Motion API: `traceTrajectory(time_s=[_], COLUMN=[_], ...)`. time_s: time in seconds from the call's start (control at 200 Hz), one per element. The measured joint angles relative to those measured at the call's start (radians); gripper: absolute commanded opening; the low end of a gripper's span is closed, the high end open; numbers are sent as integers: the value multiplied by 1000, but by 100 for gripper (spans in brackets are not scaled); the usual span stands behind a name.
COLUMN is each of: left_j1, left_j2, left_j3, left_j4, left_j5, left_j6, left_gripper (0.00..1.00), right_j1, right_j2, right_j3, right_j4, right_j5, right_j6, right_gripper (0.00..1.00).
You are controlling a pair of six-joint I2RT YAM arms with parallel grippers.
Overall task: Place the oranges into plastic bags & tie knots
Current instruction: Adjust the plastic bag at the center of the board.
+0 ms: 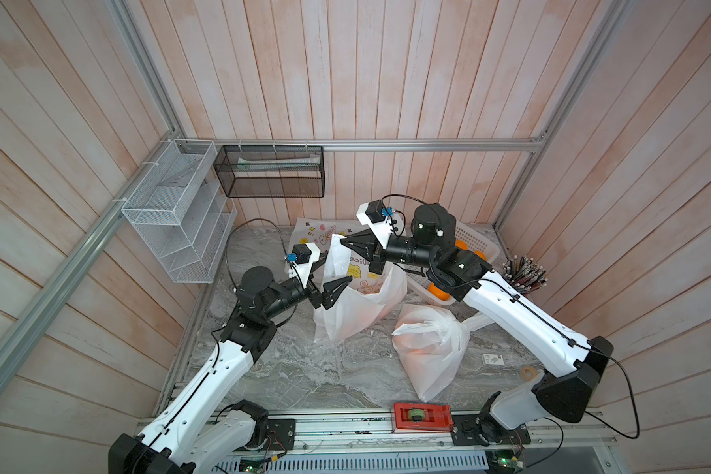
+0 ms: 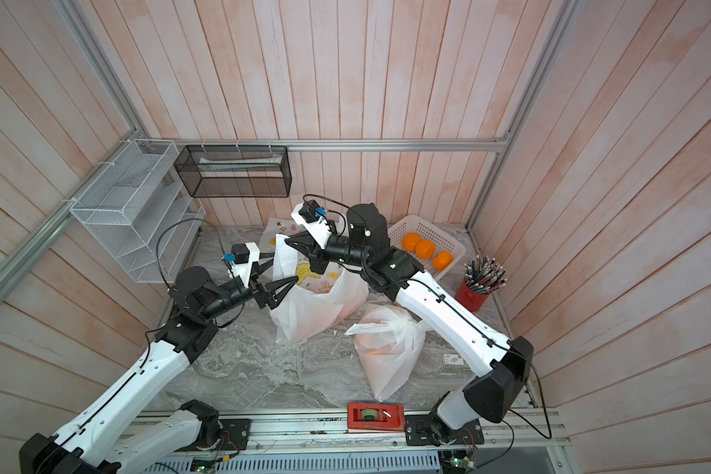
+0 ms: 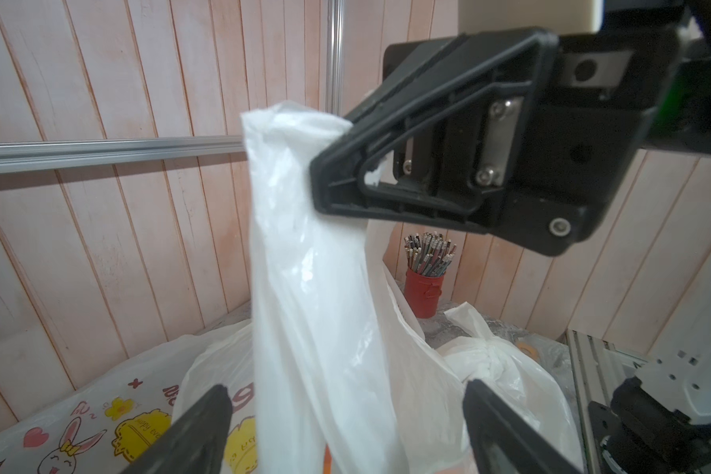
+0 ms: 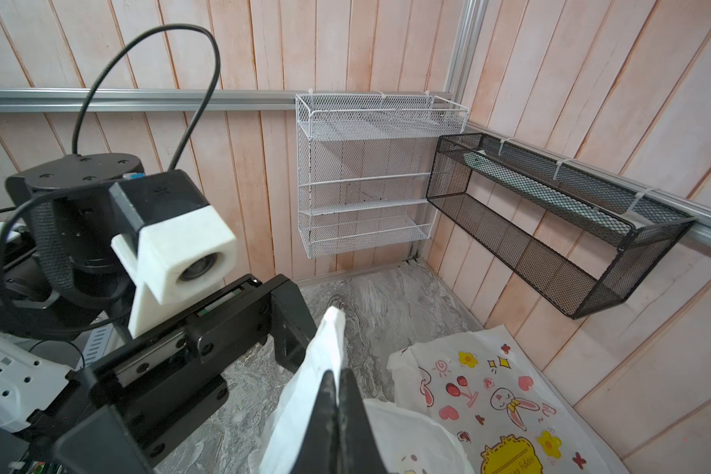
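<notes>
Tied bag (image 2: 390, 369) dimly shows, perhaps, oranges (image 2: 375, 349).

front-left tabletop (image 1: 284, 381) bare; tied bag (image 1: 427, 349) blocks right.

A red cup of pencils (image 2: 476, 292) stands at 3 o'clock on the marbled surface (image 1: 300, 373), with a white plastic basket (image 2: 440, 236) at 1 o'clock. A red block (image 1: 423, 417) sits on the rail at 6 o'clock. On the walls, a white wire rack (image 1: 173, 217) hangs at 10 o'clock and a black mesh shelf (image 1: 269, 174) at 11.
</notes>
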Motion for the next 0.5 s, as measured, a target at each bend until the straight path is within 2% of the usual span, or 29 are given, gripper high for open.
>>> traceTrajectory(time_s=[0.165,0.36,0.5], left_j1=[-52,-80,-80], left_j2=[26,40,42], left_j3=[-1,-3,-3], left_j4=[29,56,68], left_j5=[-72,-100,-106], left_j6=[3,3,5], left_gripper=[51,20,6], right_j1=[0,0,0], right_j2=[0,4,4], right_j3=[0,19,26], right_j4=[1,3,8], right_j5=[22,52,63], right_j6=[26,47,64], right_gripper=[0,0,0])
